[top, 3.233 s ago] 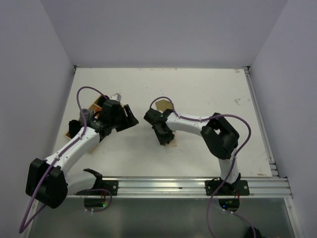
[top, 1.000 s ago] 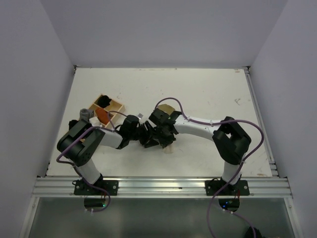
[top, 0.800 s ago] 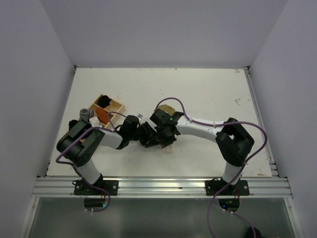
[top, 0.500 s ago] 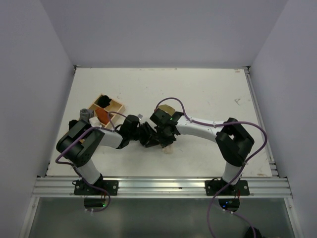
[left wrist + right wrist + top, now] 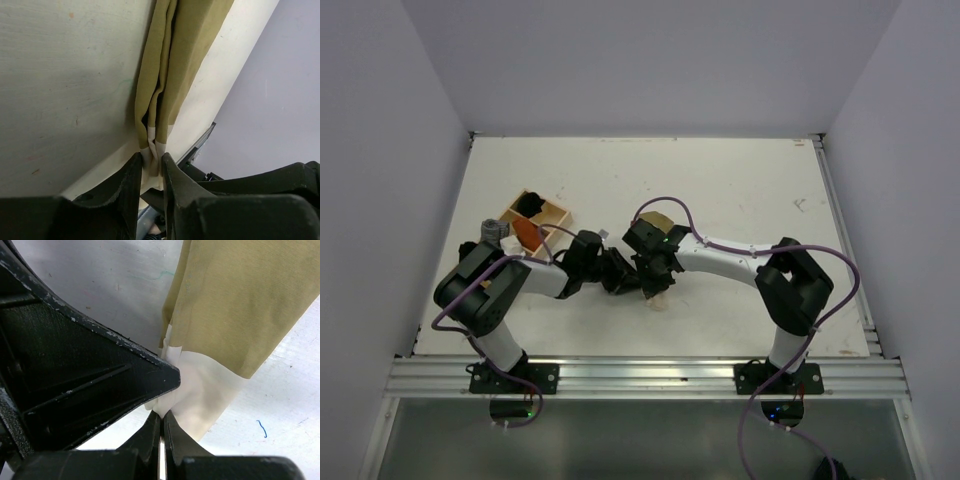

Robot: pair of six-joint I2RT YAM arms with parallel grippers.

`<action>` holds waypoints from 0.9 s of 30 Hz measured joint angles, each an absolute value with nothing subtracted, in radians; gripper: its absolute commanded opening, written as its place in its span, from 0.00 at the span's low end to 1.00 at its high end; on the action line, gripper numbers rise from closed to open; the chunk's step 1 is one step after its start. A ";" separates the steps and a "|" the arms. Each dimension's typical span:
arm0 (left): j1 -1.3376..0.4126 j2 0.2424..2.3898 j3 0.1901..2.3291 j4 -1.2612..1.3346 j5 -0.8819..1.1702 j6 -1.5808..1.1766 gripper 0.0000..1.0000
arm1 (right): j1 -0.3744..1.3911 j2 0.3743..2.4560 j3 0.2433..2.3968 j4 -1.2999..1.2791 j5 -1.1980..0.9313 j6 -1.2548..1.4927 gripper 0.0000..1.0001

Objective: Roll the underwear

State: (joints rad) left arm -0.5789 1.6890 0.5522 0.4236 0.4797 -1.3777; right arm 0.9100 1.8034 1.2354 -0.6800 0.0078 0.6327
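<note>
The underwear (image 5: 170,75) is an olive-khaki cloth with a cream band, lying folded in long pleats on the table's middle. In the top view only its olive end (image 5: 658,217) and its cream end (image 5: 660,299) show past the two arms. My left gripper (image 5: 151,162) has its fingers pressed on the bunched cream band from both sides. My right gripper (image 5: 161,415) is shut on a thin cream edge of the underwear (image 5: 240,305), right beside a left gripper finger (image 5: 75,365). Both grippers meet at the same end (image 5: 638,280).
A wooden compartment box (image 5: 552,213) stands at the left, with an orange-red cloth (image 5: 525,233) inside it and a grey item (image 5: 492,228) near the left arm. The metal rail (image 5: 650,375) runs along the near edge.
The left gripper's jaws have narrowed onto the cream band of the cloth. The left arm has come down and over to the cloth, the right arm has stayed almost where it was, and the right gripper has kept its grip.
</note>
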 measured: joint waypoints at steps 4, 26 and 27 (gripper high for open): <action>-0.579 1.691 0.567 0.421 0.480 -1.378 0.33 | 0.910 1.803 1.235 -0.680 0.008 0.632 0.00; -0.546 1.721 0.631 0.266 0.547 -1.365 0.00 | 0.933 1.665 1.140 -0.661 0.066 0.407 0.49; -0.539 1.727 0.647 0.246 0.552 -1.360 0.00 | 0.942 1.645 1.122 -0.652 0.070 0.389 0.50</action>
